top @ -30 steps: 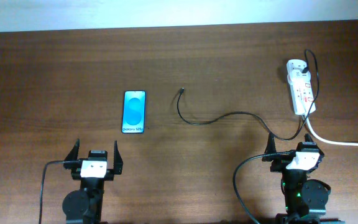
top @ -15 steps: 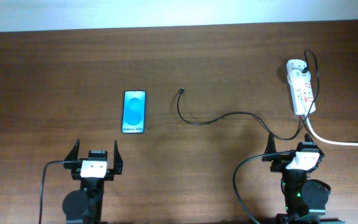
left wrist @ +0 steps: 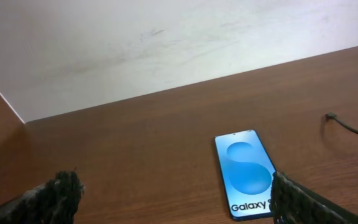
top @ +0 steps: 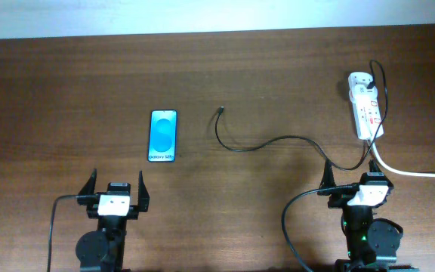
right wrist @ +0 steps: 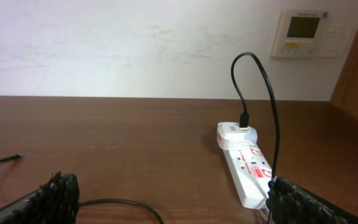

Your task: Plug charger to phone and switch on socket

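Two wrist views differ: left shows phone (left wrist: 244,174), right socket (right wrist: 247,167).

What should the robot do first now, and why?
Probably reach the left pincer toward the charger's plug tip to pick it up. That pincer is open and empty, and the tip lies loose beside the phone, apart from it and not plugged in yet.

A dark wooden table (top: 66,83) carries three things. The phone (top: 163,136) lies flat, screen up, left of the middle. The charger (top: 289,137) snakes from the middle toward the far right corner, where the socket (top: 367,112) lies. Its white cord (top: 414,173) runs to the right edge.
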